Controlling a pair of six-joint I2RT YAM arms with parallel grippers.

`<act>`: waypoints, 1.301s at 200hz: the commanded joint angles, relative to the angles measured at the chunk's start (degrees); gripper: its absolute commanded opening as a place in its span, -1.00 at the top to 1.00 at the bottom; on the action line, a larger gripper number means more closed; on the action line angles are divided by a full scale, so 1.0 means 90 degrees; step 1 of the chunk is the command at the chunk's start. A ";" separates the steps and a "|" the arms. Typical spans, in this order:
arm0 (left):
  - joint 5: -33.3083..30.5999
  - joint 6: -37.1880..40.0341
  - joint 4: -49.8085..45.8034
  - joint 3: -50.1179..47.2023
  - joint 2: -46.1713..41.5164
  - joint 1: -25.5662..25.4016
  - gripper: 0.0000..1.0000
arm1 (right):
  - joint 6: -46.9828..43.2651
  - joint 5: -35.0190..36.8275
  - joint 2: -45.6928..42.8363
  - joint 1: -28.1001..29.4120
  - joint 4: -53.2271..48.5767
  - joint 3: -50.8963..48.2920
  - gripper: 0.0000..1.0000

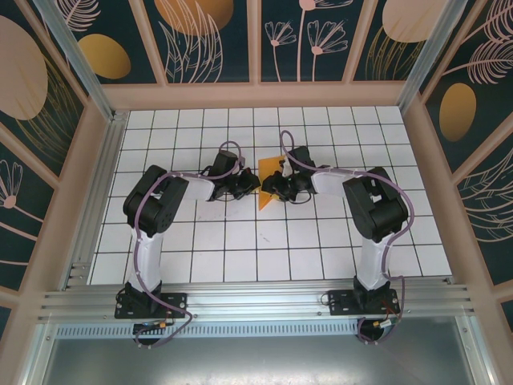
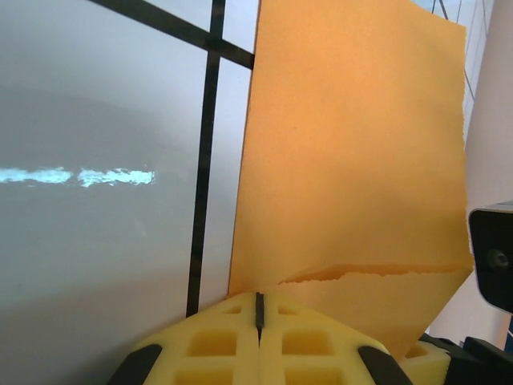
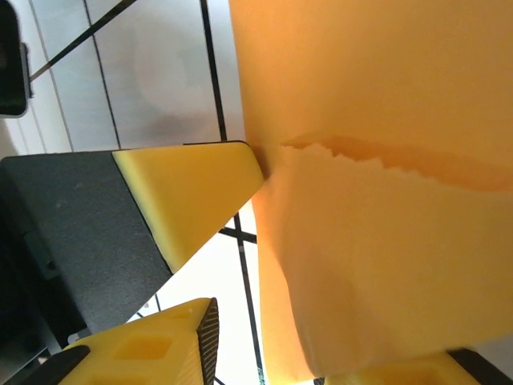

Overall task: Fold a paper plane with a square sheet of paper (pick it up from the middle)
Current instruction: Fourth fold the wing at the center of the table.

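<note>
**Item 1. Left arm (image 1: 156, 204).** It reaches in from the left across the desk (image 1: 208, 241) to the middle of the grid. The left jaws are closed, and the yellow pads (image 2: 216, 341) meet at a thin seam. The sheet comes up from directly behind that seam, so it is judged to be pinched at its near edge.

**Item 2. Square sheet of paper (image 1: 271, 168).** Bright orange, it sits between the two wrists and is partly lifted off the desk.
- Left wrist view: the sheet (image 2: 353, 160) runs straight ahead of the left jaws, long axis pointing away from them. Its left border is just right of a black grid line.
- A ragged-edged flap (image 2: 377, 273) crosses it near the pads, so there is a doubled layer there.
- Top view: the visible orange runs far to near, narrower than it is long.

**Item 3. Right arm (image 1: 373, 204).** It reaches in from the right, opposite the left.
- The right jaws stand parted, with one pad (image 3: 152, 349) low at the left of the right wrist view.
- The sheet (image 3: 377, 120) hangs in the gap between the pads and is not clamped by them.
- A pad (image 3: 192, 188) of the left jaws touches the paper's edge.

**Note.** Both arms are at the sheet, but only the left appears to hold it. The next move depends on the right jaws closing across the layered edge, square to the long axis. The fold is judged to be at an early stage.
</note>
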 commanded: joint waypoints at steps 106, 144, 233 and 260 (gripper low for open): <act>-0.0107 0.0279 -0.1414 -0.0171 0.0474 -0.0011 1.00 | -0.0001 0.0187 -0.0523 -0.0370 0.0814 -0.0321 0.35; -0.0056 0.0276 -0.1363 -0.0151 0.0533 -0.0011 1.00 | 0.0109 -0.0493 -0.0526 -0.0362 0.1677 -0.0551 0.42; 0.0280 0.0044 -0.0929 -0.0298 0.0647 0.0018 1.00 | 0.0103 -0.1218 -0.0145 -0.0351 0.2791 -0.0844 0.47; 0.0271 0.0059 -0.0946 -0.0298 0.0646 0.0028 1.00 | 0.0042 -0.1233 0.0014 -0.0346 0.2913 -0.0811 0.52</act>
